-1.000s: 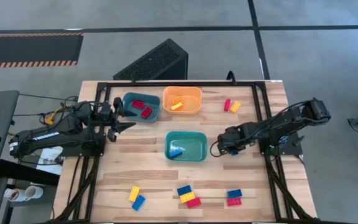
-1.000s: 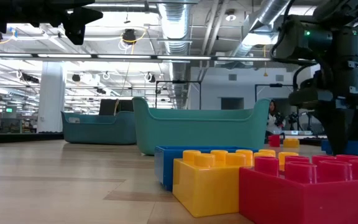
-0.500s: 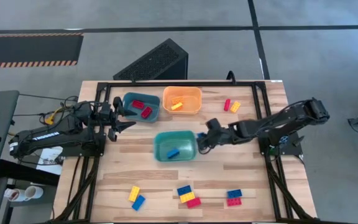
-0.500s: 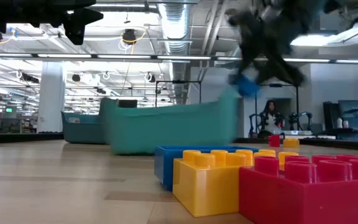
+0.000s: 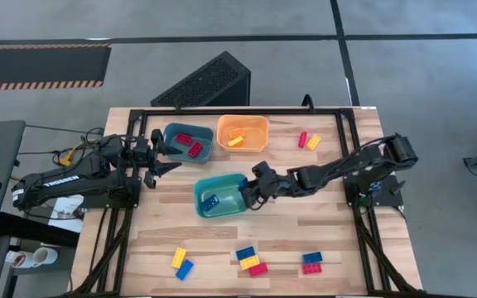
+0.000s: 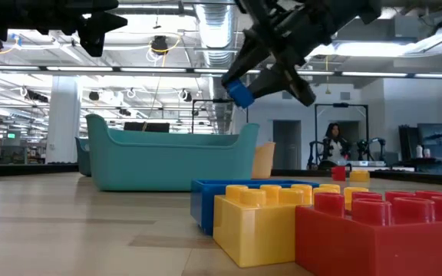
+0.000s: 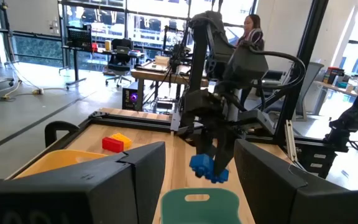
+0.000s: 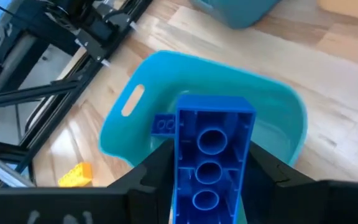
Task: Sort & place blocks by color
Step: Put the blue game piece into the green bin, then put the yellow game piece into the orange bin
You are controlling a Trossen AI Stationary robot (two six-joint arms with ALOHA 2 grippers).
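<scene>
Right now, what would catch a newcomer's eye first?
The right tool holds a blue brick in the air over the teal tray at the table's middle. Red, yellow and blue bricks lie scattered along the near edge, and the left tool waits beside the darker tray.

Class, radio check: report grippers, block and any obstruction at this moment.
Right gripper shut on blue block, above the teal tray. Left gripper open, empty, parked by the dark teal tray. Nothing in the way.
</scene>
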